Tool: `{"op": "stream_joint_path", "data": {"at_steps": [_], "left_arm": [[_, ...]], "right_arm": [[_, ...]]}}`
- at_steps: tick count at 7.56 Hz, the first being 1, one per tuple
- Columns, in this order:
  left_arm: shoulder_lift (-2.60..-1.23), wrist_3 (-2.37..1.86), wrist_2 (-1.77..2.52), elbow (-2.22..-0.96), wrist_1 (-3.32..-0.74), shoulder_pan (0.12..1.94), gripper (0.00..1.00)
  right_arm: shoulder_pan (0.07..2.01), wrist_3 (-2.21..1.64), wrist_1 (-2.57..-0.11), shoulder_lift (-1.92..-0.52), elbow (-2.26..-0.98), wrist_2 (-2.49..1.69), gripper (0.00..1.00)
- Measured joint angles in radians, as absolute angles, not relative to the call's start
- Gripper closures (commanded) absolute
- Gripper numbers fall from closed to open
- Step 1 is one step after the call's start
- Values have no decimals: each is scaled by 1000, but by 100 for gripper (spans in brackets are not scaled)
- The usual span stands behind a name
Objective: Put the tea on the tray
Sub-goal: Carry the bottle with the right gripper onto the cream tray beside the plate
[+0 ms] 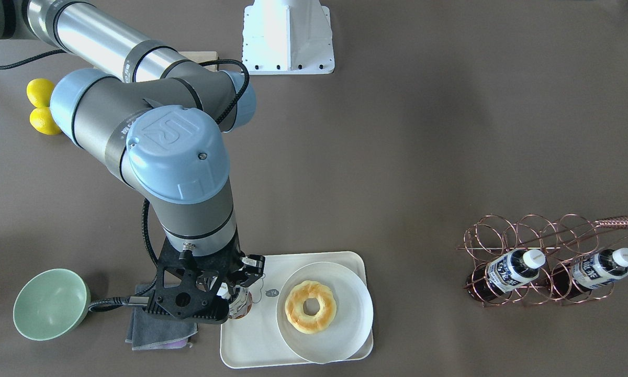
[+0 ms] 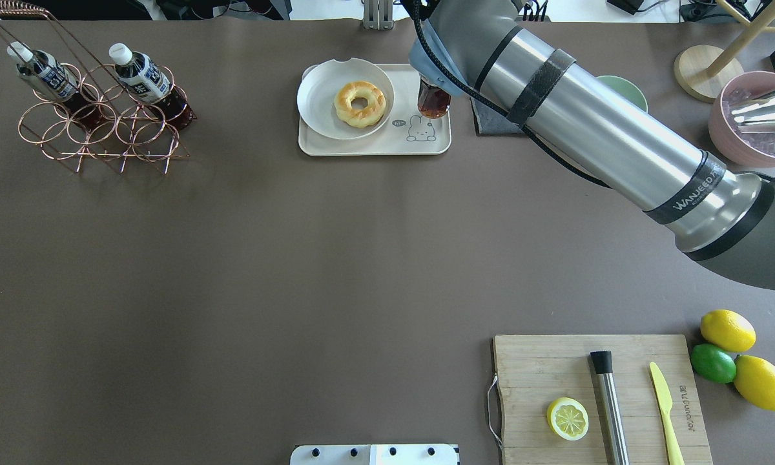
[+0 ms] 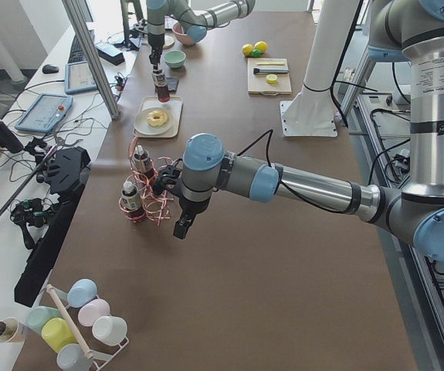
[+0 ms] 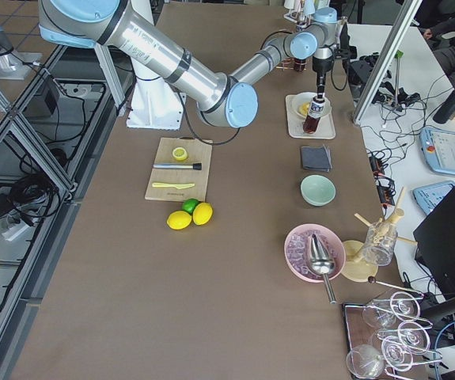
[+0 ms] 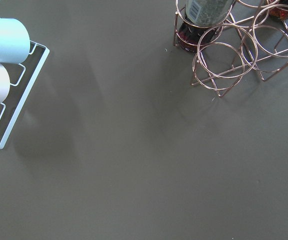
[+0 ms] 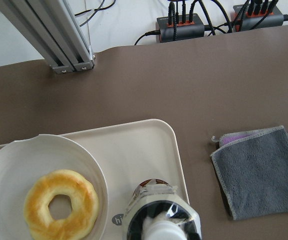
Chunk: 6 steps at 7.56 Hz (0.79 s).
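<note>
placement step: right hand [image 4: 316,91] clamps the tea [image 2: 433,101] upright over the tray [image 2: 374,143]'s bare end, upper middle of the overhead view; next move, by my reading, calls for seating it and letting go; left hand [image 3: 181,230] is open and empty.

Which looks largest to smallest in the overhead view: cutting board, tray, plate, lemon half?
1. cutting board
2. tray
3. plate
4. lemon half

The board is nearer the camera and cropped at the bottom edge, so its lead over the tray may be partly down to nearness.

Overhead and front views share the tray [image 2: 374,145].
</note>
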<state>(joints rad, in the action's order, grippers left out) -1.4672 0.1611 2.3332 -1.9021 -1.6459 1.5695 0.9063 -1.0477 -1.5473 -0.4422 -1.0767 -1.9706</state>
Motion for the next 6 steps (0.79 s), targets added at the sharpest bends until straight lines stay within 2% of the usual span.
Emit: {"op": "stream_joint_path", "data": {"at_steps": [2, 3, 4, 6], "left_arm": [[-1467, 161, 2333, -1902, -1646, 1570, 1], [-1467, 161, 2333, -1902, -1646, 1570, 1], [-1467, 161, 2333, -1902, -1646, 1571, 1], [-1467, 161, 2333, -1901, -1646, 1571, 1]], "right_arm": [[896, -1071, -1515, -448, -1065, -1967, 100], [893, -1071, -1512, -449, -1066, -1966, 65], [892, -1065, -1511, -449, -1068, -1965, 1], [890, -1052, -1510, -447, -1073, -1963, 0]]}}
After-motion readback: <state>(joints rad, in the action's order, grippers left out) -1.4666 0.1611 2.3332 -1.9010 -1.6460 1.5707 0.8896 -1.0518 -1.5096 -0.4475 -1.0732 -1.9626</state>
